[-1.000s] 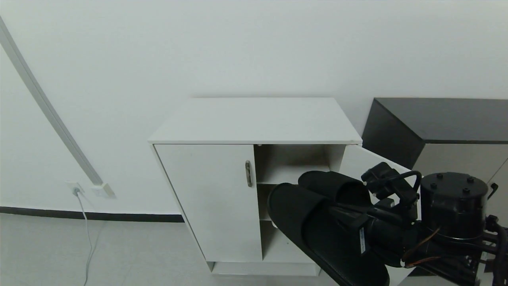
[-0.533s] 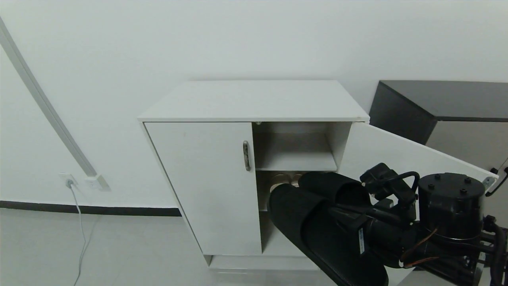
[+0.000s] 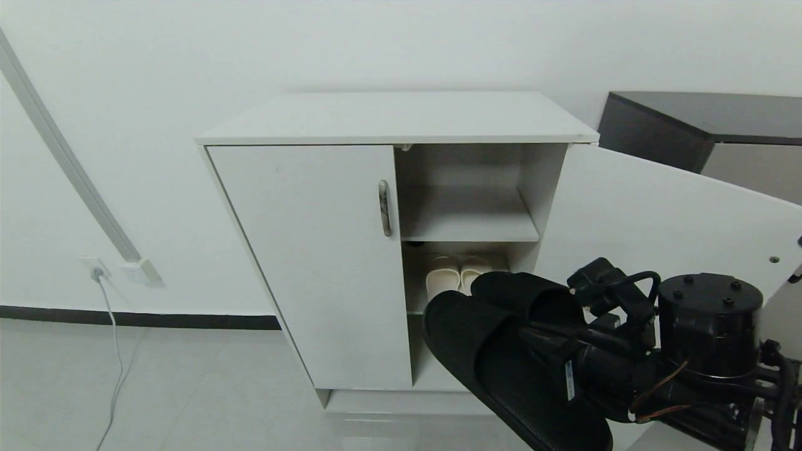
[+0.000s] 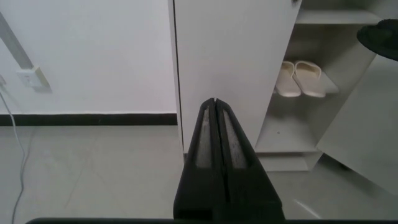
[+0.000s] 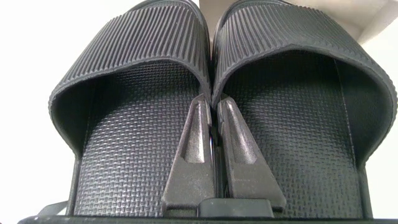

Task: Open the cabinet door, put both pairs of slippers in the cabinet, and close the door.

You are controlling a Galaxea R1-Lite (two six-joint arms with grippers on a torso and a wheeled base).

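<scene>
Done: white wooden cabinet, right door open, cream slippers inside. Black ribbed rubber slippers pinched in right jaws before opening. Left jaws closed, empty. Remaining: shelve black pair, shut door.

Black arm, screw-topped cylindrical joint, orange cable

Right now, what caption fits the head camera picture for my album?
Right gripper holds black slippers before the open cabinet, white slippers in its middle compartment.
</scene>
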